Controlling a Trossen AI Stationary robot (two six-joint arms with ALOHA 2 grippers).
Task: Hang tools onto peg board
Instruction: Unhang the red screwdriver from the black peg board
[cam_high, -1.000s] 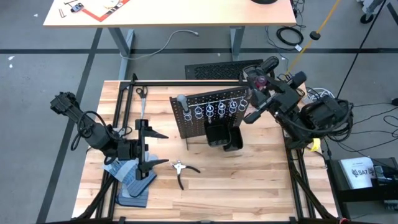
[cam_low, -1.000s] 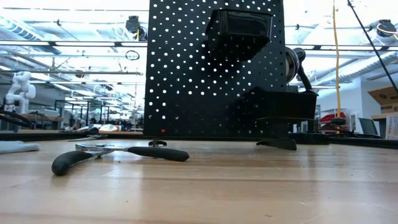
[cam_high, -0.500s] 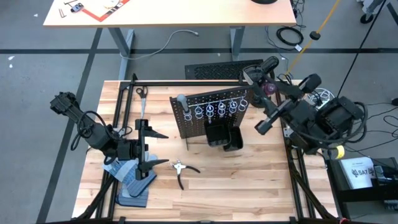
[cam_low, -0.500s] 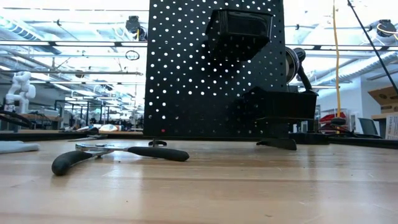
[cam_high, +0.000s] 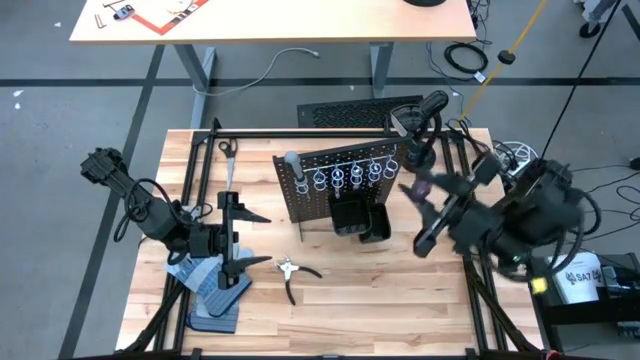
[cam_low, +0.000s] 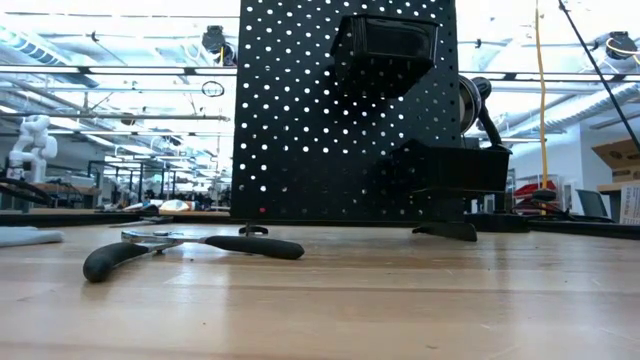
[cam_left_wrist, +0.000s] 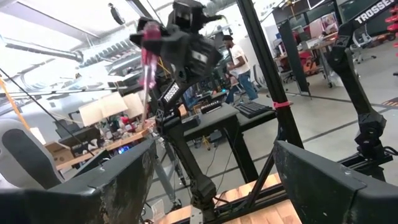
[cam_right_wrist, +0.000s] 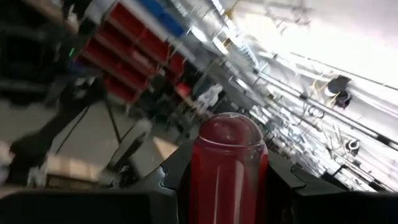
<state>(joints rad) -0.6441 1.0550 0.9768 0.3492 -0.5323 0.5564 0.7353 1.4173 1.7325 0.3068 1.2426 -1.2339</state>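
I see a big light wooden table (cam_high: 340, 300) on a grey floor, and the tall black metal peg board full of little holes (cam_high: 335, 185) stands up near the middle of it. A row of shiny silver rings (cam_high: 350, 176) hangs on the peg board, and a black box-shaped bin (cam_high: 348, 218) sits on it just under the rings. A grey-handled screwdriver (cam_high: 292, 163) sticks up at the peg board's left end.

My right gripper (cam_high: 425, 190) is up in the air just to the right of the peg board. Its two fingers squeeze the see-through red handle of a screwdriver (cam_right_wrist: 227, 165), so the fingers are clamped on that tool.

My left gripper (cam_high: 250, 240) waits well to the left of the peg board, over a pair of blue-grey work gloves (cam_high: 215, 290). Its fingers (cam_left_wrist: 118, 180) are spread far apart and hold nothing.

The black-and-silver pliers (cam_high: 293, 270) lie flat on the table in front of the peg board, near its left end. A pair of scissors lies on the wood to the left of the peg board, farther back.
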